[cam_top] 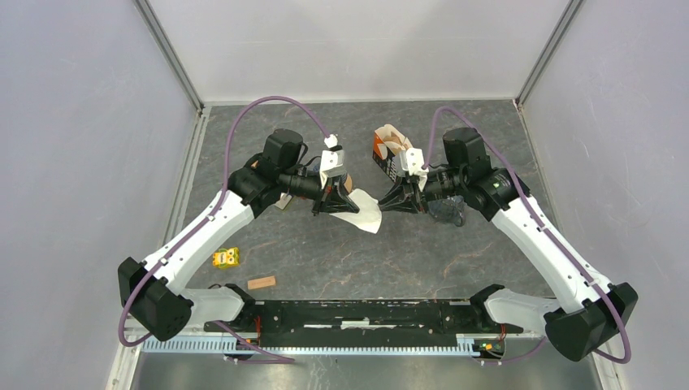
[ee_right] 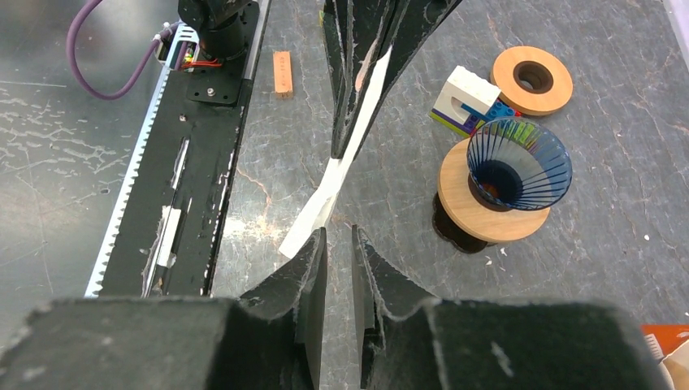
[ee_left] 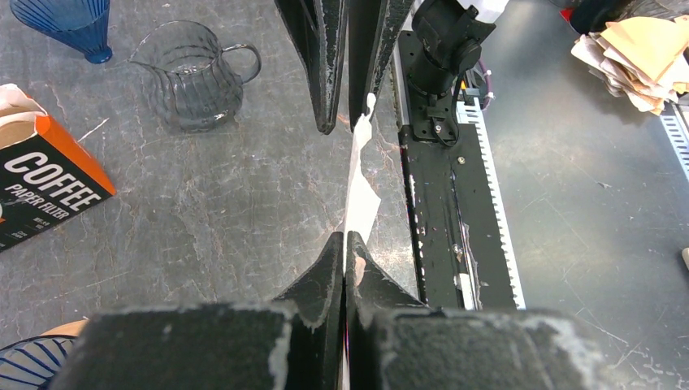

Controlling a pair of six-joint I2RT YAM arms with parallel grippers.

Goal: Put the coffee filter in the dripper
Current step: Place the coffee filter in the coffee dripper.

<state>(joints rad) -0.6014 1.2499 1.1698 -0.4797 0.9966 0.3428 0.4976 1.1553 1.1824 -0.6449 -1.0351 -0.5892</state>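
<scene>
My left gripper point(cam_top: 341, 208) point(ee_left: 345, 240) is shut on the white paper coffee filter point(cam_top: 366, 215) point(ee_left: 360, 203) point(ee_right: 325, 191), which is held flat and edge-on above the table's middle. Facing it, my right gripper point(cam_top: 383, 203) point(ee_right: 337, 236) stands open by a narrow gap with only table showing between its fingers. The filter's free end lies against the outside of one of those fingers. The dripper point(ee_right: 520, 171), a ribbed blue cone, sits on a round wooden stand point(ee_right: 471, 215), right of the right gripper in its wrist view. From above, the left arm hides it.
An orange coffee filter box point(cam_top: 388, 146) point(ee_left: 41, 187) lies at the back. A glass carafe point(ee_left: 199, 77) and a second blue cone point(ee_left: 65, 20) stand near it. A wooden ring point(ee_right: 532, 79), a white block point(ee_right: 471, 101), a small brick point(cam_top: 262, 283) and a yellow toy point(cam_top: 226, 258) lie around.
</scene>
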